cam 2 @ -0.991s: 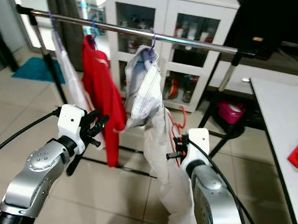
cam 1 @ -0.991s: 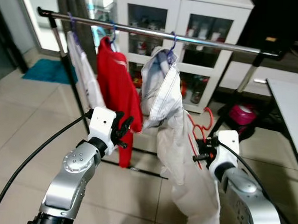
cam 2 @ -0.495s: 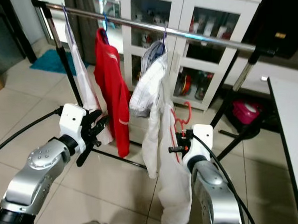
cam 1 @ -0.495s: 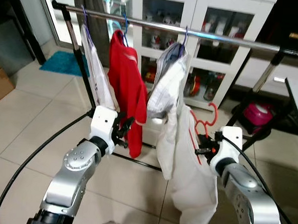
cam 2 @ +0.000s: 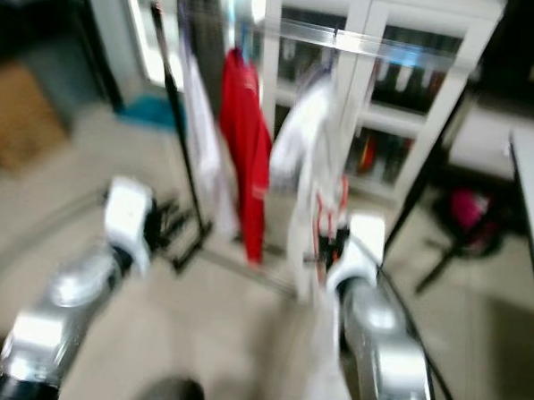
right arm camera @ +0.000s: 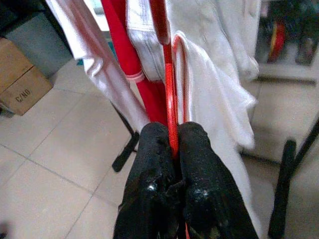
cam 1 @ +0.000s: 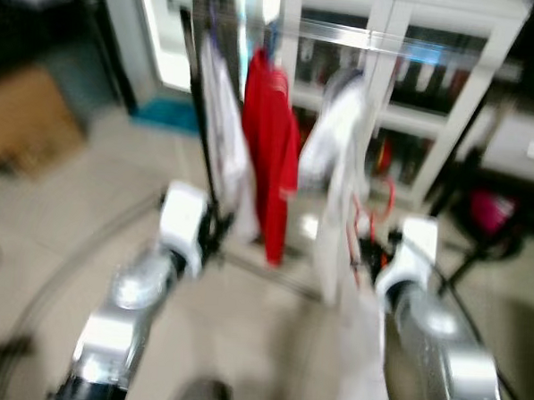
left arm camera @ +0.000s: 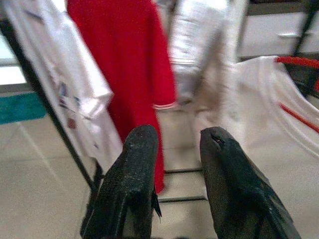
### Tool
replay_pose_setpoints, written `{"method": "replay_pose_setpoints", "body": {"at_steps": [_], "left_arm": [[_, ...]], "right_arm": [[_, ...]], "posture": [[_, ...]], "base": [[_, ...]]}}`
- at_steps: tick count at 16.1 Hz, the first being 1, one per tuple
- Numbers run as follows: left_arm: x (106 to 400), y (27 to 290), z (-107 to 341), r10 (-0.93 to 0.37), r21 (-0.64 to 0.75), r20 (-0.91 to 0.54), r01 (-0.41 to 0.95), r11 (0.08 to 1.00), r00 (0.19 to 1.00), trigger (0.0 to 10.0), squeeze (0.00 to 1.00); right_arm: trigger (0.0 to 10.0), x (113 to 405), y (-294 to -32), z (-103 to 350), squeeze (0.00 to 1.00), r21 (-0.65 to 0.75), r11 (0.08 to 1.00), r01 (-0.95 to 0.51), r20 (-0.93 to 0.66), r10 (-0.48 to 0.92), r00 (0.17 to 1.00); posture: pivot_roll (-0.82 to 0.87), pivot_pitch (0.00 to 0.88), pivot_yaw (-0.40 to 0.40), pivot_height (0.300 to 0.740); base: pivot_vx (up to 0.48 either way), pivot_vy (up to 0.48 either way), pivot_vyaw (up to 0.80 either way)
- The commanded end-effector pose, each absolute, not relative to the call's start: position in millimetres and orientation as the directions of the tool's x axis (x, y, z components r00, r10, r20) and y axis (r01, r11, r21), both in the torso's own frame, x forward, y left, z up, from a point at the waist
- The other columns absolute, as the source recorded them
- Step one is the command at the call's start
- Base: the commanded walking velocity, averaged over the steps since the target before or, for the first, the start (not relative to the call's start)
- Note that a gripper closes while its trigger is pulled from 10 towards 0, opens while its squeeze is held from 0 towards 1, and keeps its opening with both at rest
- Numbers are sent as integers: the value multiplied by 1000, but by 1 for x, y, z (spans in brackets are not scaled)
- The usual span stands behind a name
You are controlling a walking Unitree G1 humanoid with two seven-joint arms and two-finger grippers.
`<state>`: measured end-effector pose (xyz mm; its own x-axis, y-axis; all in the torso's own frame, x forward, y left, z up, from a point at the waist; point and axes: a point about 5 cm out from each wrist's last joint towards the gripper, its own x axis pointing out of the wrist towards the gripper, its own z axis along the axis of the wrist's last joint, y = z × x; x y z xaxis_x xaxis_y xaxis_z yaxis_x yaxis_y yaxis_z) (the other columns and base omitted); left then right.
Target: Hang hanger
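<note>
At about four o'clock below the blurred silver clothes rail [cam 1: 383,40], the right claw [right arm camera: 172,149] pinches the red wire hanger [right arm camera: 168,99] carrying a white garment [right arm camera: 214,94], the left claw [left arm camera: 174,149] spread and empty; the dangling cloth may snag the hung red shirt [left arm camera: 124,59] and drag the hanger askew.

- Head views blurred; both silver arms raised forward, elbows bent, forearms angling up and inward
- Left arm [cam 1: 132,287] on the left side, white wrist housing uppermost
- Left gripper [left arm camera: 175,142]: two black fingers [left arm camera: 137,164] parted, a clear gap between them, nothing held
- Right arm [cam 1: 434,339] on the right side, wrist housing at about the same height as the left
- Right gripper [right arm camera: 172,144]: fingers pressed together, pinching a thin red hanger [right arm camera: 168,89] bar between the tips
</note>
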<state>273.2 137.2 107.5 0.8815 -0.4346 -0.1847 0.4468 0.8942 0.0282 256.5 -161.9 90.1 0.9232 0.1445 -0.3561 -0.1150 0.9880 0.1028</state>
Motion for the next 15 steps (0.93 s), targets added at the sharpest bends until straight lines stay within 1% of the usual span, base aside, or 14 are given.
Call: {"method": "replay_pose_setpoints", "body": {"at_steps": [1, 3, 6, 7, 8, 9, 11, 12, 13, 14, 15], "left_arm": [[279, 138, 121, -440, 61, -147, 452, 890, 886, 10000, 0], [280, 139, 122, -444, 67, -146, 456, 887, 884, 10000, 0], [283, 141, 127, -474, 66, -113, 482, 873, 873, 10000, 0], [286, 139, 136, -546, 16, -56, 548, 837, 836, 10000, 388], [289, 139, 136, -568, 26, -74, 571, 821, 820, 10000, 1000], [295, 136, 138, -595, 68, -87, 601, 796, 799, 10000, 1000], [306, 130, 141, -624, 84, -107, 633, 770, 774, 10000, 1000], [313, 125, 138, -625, 100, -147, 640, 762, 766, 10000, 1000], [317, 123, 136, -607, 120, -169, 628, 769, 776, 10000, 1000], [328, 118, 136, -568, 149, -175, 592, 792, 804, 10000, 1000], [334, 112, 139, -564, 149, -160, 584, 798, 810, 10000, 1000]], "right_arm": [[10000, 260, -159, 97, 0, 109, 986, -124, -328, 154, 932], [10000, 260, -154, 100, 0, 113, 981, -155, -316, 183, 931], [10000, 263, -144, 112, 0, 112, 961, -255, -245, 275, 930], [10000, 267, -137, 125, 0, 118, 937, -328, -184, 345, 920], [10000, 268, -134, 130, 0, 120, 928, -352, -159, 368, 916], [10000, 270, -130, 139, 0, 118, 912, -394, -115, 407, 906], [10000, 272, -123, 153, 0, 144, 884, -445, -41, 454, 890], [10000, 273, -119, 160, 0, 152, 865, -479, 0, 484, 875], [10000, 273, -118, 163, 0, 151, 858, -491, 12, 495, 869], [10000, 273, -114, 169, 0, 157, 832, -532, 53, 530, 846], [10000, 273, -112, 173, 0, 160, 815, -557, 80, 552, 830]], "posture": [[1, 22, 27, 740], [1, 19, 30, 740], [5, 11, 34, 740], [9, 6, 33, 740], [9, 4, 33, 740], [8, 0, 33, 740], [5, 0, 39, 740], [4, 0, 42, 740], [3, 0, 45, 740], [-4, 0, 52, 740], [-3, 0, 52, 740]], "base": [[0, 0, 0], [0, 0, 0], [0, 0, 0], [0, 0, 0], [0, 0, 0], [0, 0, 0], [0, 0, 0], [0, 0, 0], [0, 0, 0], [0, 0, 0], [0, 0, 0]]}}
